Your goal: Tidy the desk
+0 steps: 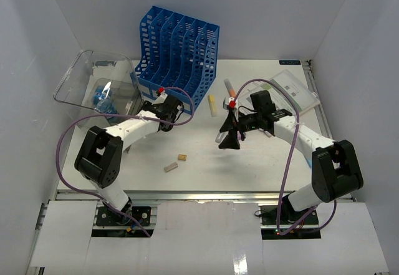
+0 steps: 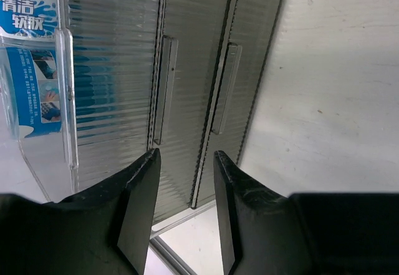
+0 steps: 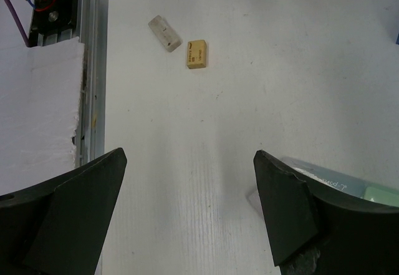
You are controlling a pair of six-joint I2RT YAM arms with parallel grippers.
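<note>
- The desk [image 1: 249, 169] fills the top view, its rail at the near edge, and carries everything loose: rack [image 1: 177, 44], clear bin [image 1: 68, 78], two erasers, a stick [image 1: 212, 105], a tube [image 1: 229, 88] and a case [image 1: 293, 88].
- The left pincer [image 2: 185, 163] stands at a narrow gap with nothing between its fingers. It points at a ribbed clear panel [image 2: 118, 69], and a blue packet [image 2: 28, 69] shows behind plastic to one side.
- Whether that panel belongs to the bin cannot be told.
- Risk: clear plastic is slick and light. A close here may catch only an edge, so the piece could slip out or tip and spill the packet.
- Risk: the bin appears to sit tilted by the rack, so a push instead of a grip could shove it into the rack or off the desk's left side.
- The right pincer [image 3: 190, 163] is spread wide and empty above bare desk.
- The yellow eraser [image 3: 197, 54] and grey eraser [image 3: 164, 33] lie near each other, well ahead of it, close to the rail.
- Risk: both erasers are small and low, so a finger landing on one may flick it toward the rail or knock its neighbour.
- Risk: the case edge lies well below one right finger, and a low swing could drag it.
</note>
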